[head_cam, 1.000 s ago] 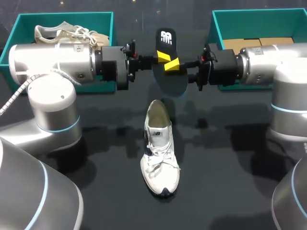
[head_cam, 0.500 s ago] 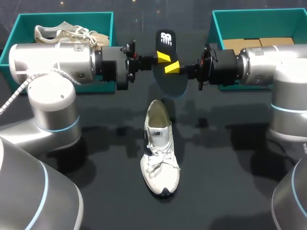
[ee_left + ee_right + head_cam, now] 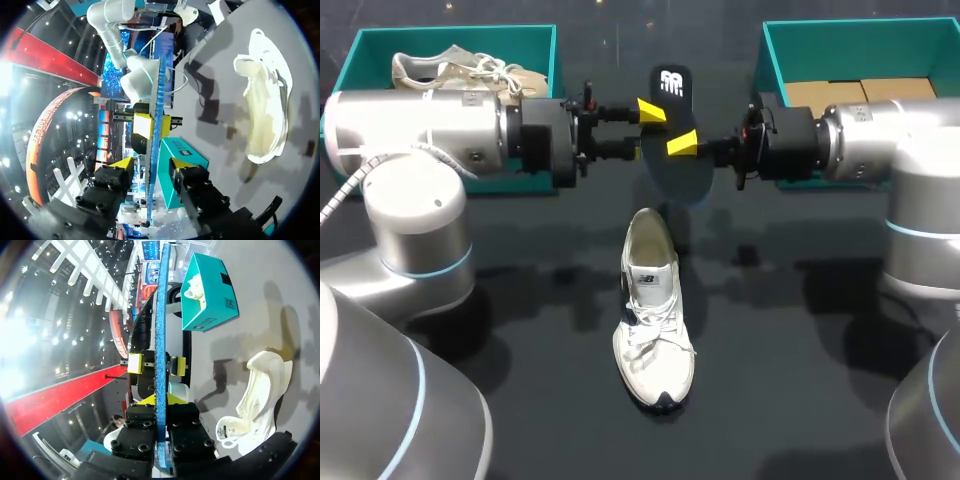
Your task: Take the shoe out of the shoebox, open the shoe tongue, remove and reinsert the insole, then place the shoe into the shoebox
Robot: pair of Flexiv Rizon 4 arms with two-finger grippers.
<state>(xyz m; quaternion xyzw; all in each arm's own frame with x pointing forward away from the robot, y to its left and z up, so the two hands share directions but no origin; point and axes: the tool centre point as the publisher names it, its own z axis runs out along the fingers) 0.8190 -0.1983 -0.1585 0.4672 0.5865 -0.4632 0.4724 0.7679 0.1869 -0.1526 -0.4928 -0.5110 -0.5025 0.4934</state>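
Two hands flank the insole [image 3: 669,85], held flat above the bench [image 3: 800,350], behind the shoe [image 3: 655,320]. The right hand [image 3: 160,400] clamps it; the left hand [image 3: 150,165] is spread, not touching it. Probable step: reinsertion. Next, lower the insole into the shoe opening.
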